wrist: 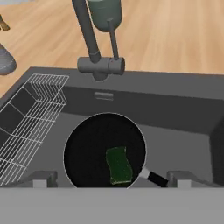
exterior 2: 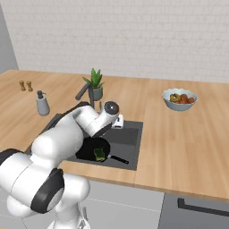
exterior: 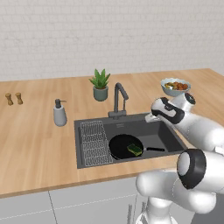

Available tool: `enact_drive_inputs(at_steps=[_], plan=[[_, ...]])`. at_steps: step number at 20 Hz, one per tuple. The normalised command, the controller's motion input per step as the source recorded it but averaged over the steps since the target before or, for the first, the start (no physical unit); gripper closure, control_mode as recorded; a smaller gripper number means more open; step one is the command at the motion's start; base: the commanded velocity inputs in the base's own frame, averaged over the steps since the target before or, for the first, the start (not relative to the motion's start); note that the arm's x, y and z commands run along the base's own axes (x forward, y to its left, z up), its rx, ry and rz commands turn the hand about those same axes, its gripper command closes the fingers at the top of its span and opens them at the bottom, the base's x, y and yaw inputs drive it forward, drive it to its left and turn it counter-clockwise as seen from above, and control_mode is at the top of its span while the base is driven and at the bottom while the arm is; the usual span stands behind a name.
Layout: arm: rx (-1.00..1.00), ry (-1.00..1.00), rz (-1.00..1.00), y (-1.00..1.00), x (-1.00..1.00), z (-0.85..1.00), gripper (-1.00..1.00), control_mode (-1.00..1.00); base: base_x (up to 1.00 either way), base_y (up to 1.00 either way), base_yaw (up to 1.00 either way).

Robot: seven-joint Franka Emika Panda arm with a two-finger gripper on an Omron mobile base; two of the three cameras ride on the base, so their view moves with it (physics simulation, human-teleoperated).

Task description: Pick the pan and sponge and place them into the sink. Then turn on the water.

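the pan (exterior: pixel 124 146) lies flat on the floor of the sink (exterior: pixel 87 162), right of the wire rack (exterior: pixel 94 142) that fills the basin's left part. its thin handle (exterior: pixel 154 149) points to the right in the left base view. the sponge (exterior: pixel 135 150), green side up, rests inside the pan near the edge where the handle joins. in the hand view the pan (wrist: pixel 105 151) sits low in the middle with the sponge (wrist: pixel 119 165) on its right half and the handle (wrist: pixel 153 176) running off toward the lower right; the rack (wrist: pixel 28 124) stands along the left.

the claw (wrist: pixel 111 179) hangs above the basin with its two fingertips (wrist: pixel 41 178) spread wide, one at each side of the pan, pinching nothing. from the left base view the hand (exterior: pixel 166 110) hovers over the sink's back right corner, clear of the pan and sponge.

the dark gooseneck faucet (exterior: pixel 119 99) rises from the back rim of the sink, its spout bending over the basin. behind it on the worktop (exterior: pixel 39 148) stands a small potted plant (exterior: pixel 100 85). left of the sink stands a grey soap dispenser (exterior: pixel 59 113), and further left two little brown shakers (exterior: pixel 14 99) side by side. a grey bowl of food (exterior: pixel 175 86) stands on the worktop well to the right, behind the arm.

in the right base view the pan (exterior 2: pixel 95 150) and sponge (exterior 2: pixel 99 154) show just below the arm's forearm, inside the sink (exterior 2: pixel 129 147).
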Motion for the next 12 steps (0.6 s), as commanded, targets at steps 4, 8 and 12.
enact_drive_inputs(at_steps=[4, 8, 12], plan=[[0.04, -0.47, 0.0, 0.0, -0.16, 0.37, -1.0, -1.0, 0.0, 0.0, 0.0], [0.0, -0.44, 0.0, 0.02, -0.22, 0.39, -1.0, -1.0, 0.0, 0.0, 0.0], [0.0, -0.31, 0.0, 0.23, -0.04, 0.0, -1.0, -1.0, 0.0, 0.0, 0.0]])
